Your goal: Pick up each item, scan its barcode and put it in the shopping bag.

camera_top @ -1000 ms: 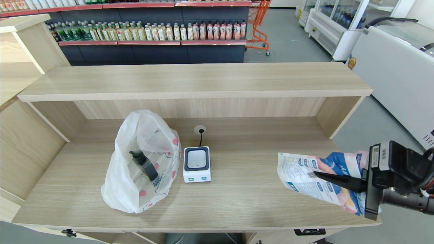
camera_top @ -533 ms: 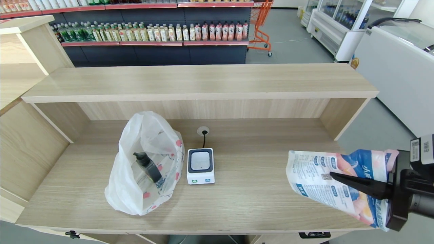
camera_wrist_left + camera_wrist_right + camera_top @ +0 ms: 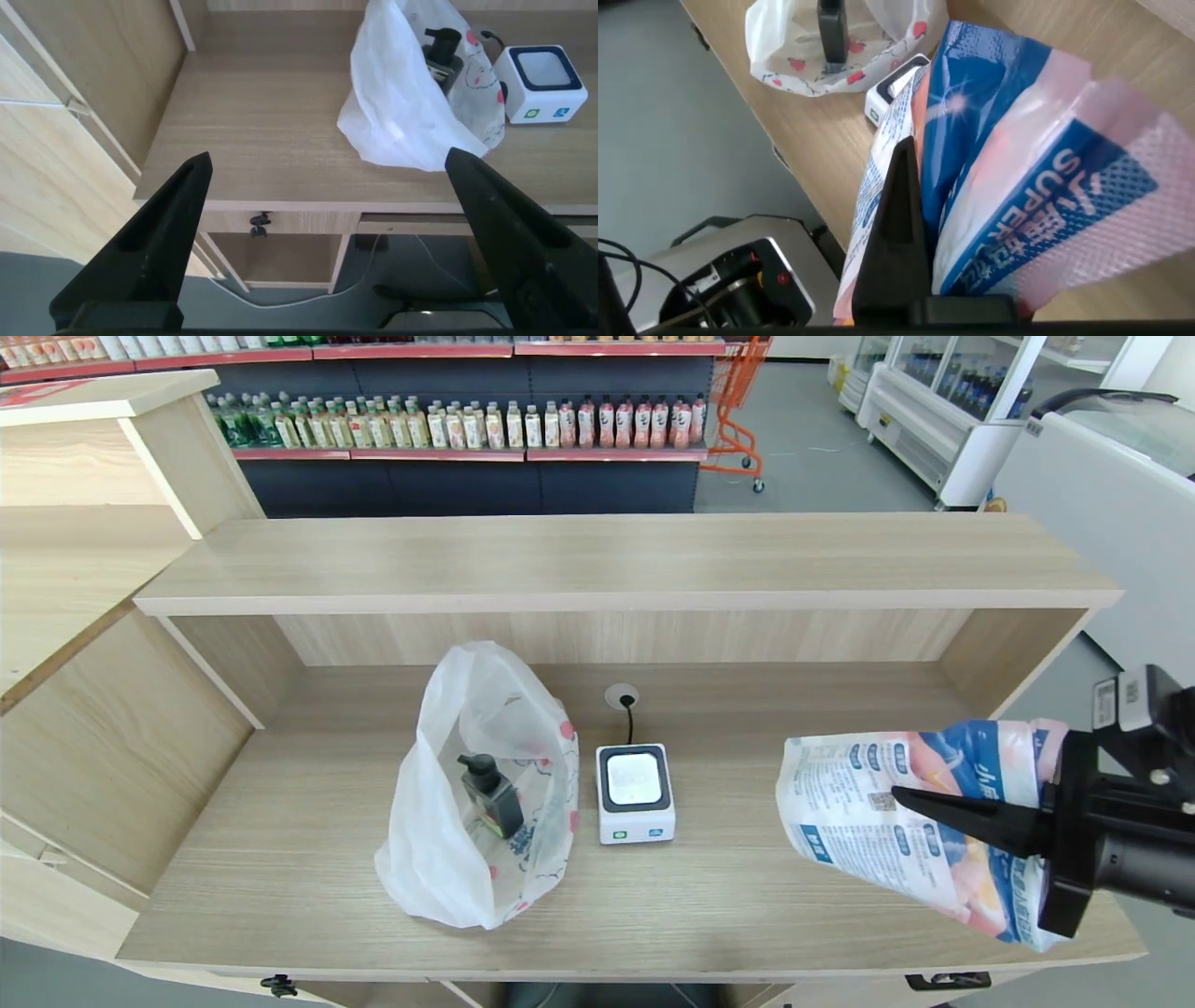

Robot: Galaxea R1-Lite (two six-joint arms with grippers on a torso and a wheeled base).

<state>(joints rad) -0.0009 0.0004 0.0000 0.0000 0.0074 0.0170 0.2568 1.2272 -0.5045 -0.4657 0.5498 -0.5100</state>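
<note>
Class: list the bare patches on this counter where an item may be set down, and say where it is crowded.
Bare: counter from the side wall to the bag; the stretch between scanner and packet; the top shelf. Crowded: bag and scanner stand close together, cable behind.

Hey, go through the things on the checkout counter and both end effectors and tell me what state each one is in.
shopping bag: mouth open, standing on the counter
pump bottle: inside the bag, upright
scanner: window bright, cable attached
package: held above the counter
right end effector: shut on the package
left end effector: open, empty
</note>
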